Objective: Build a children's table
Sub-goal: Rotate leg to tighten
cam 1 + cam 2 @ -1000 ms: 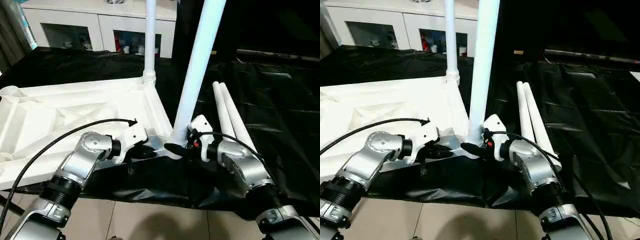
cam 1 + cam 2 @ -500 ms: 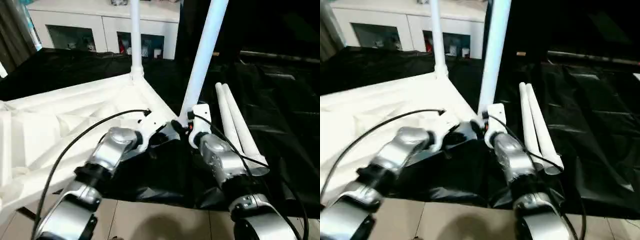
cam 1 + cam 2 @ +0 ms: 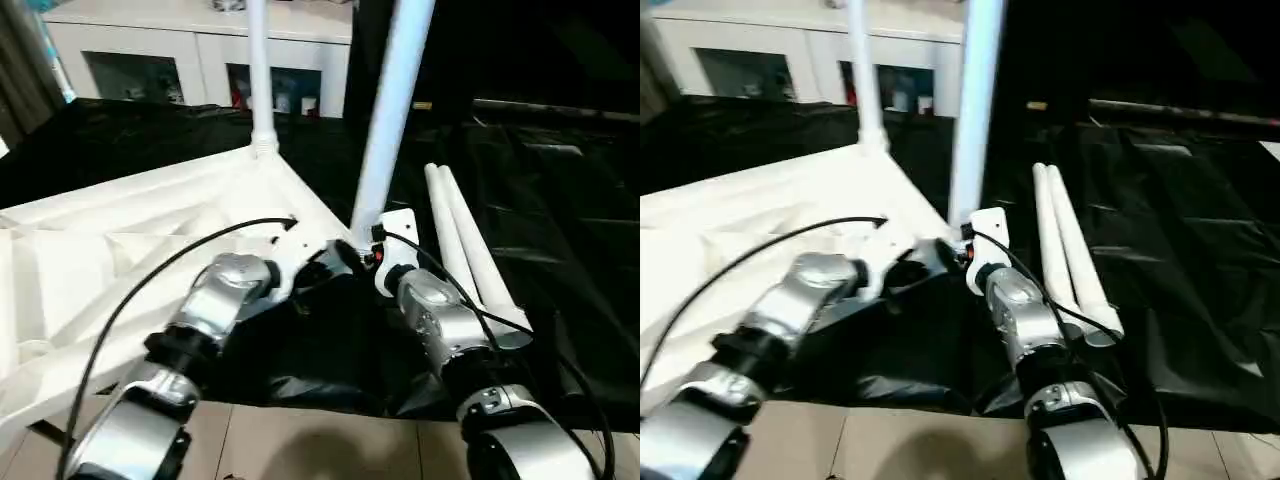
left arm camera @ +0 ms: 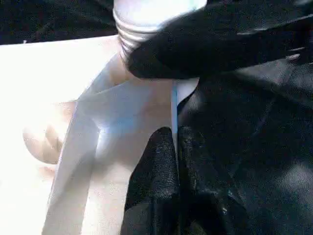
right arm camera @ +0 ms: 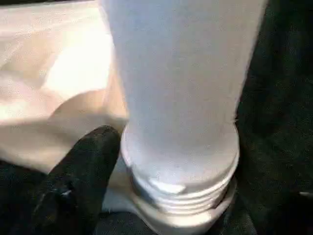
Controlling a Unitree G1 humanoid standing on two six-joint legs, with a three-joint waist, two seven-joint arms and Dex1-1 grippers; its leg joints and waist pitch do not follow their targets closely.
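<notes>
The white table top (image 3: pixel 120 250) lies underside up on the black-draped table. One white leg (image 3: pixel 258 80) stands in its far corner socket. A second leg (image 3: pixel 392 110) rises from the near corner socket, its threaded base (image 5: pixel 181 191) seated in the ring. My right gripper (image 3: pixel 362 250) is part open and opening around that leg's base, with one black finger (image 5: pixel 80 176) against the thread and the other hidden behind the tube. My left gripper (image 4: pixel 175 137) is shut on the top's thin rim (image 4: pixel 173 105) just beside that corner. Two loose legs (image 3: pixel 465 250) lie side by side to the right.
Black cloth (image 3: pixel 560 200) covers the big table, wrinkled and hanging over the front edge. A white cabinet with glass doors (image 3: pixel 200 60) stands behind. Black cables (image 3: pixel 150 270) run along my forearms. Tiled floor (image 3: pixel 300 445) shows below.
The head view has hardly shifted. Both arms have stretched forward, and the near corner with its leg sits farther from me. That leg stands a little more upright.
</notes>
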